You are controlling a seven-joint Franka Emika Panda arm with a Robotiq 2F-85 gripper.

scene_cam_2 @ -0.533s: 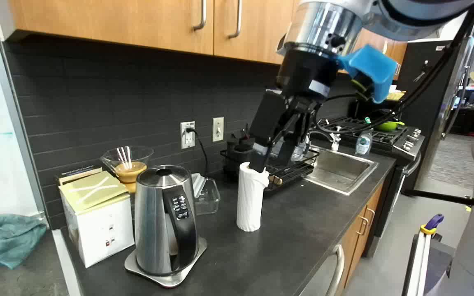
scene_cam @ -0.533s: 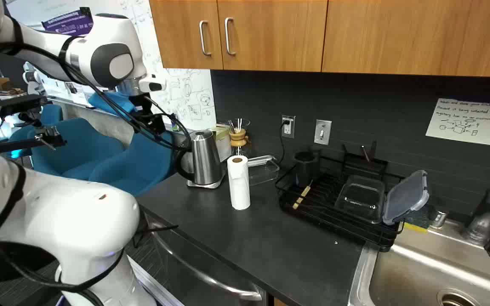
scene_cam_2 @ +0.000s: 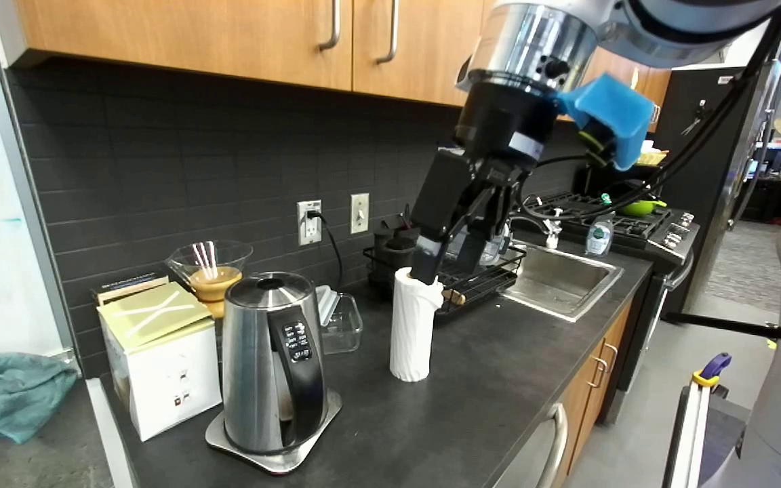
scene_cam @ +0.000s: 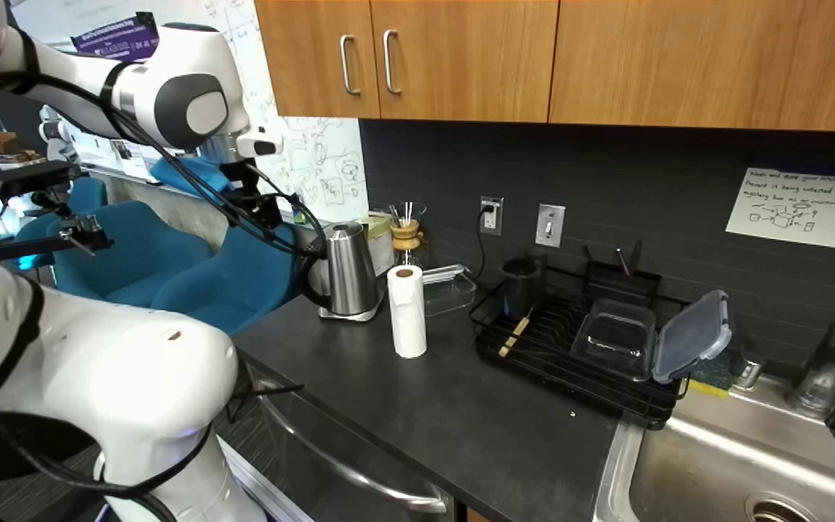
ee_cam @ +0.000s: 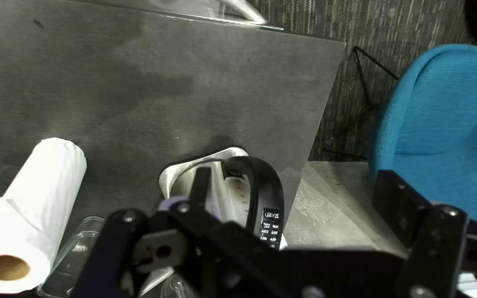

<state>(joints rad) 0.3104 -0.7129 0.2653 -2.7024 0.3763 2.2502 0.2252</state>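
My gripper (ee_cam: 296, 194) is open and empty, its two black fingers wide apart in the wrist view. It also shows in an exterior view (scene_cam_2: 450, 266), where a finger overlaps the top of the paper towel roll (scene_cam_2: 409, 332); the wrist view shows the roll (ee_cam: 44, 203) well off to the side. The steel kettle (scene_cam_2: 272, 379) with a black handle stands upright on its base. In the wrist view the kettle's handle (ee_cam: 265, 182) lies between the fingers' lines of sight, nearer one finger, with no contact visible. In an exterior view the kettle (scene_cam: 351, 272) is beside the gripper, partly behind cables.
A black dish rack (scene_cam: 555, 362) holds glass containers beside the sink (scene_cam: 744, 464). A white box (scene_cam_2: 163, 379), a glass coffee maker (scene_cam_2: 211, 281) and a glass dish (scene_cam_2: 342, 325) stand near the kettle. Blue chairs (ee_cam: 449, 120) are past the counter's edge. Wooden cabinets (scene_cam: 461, 58) hang above.
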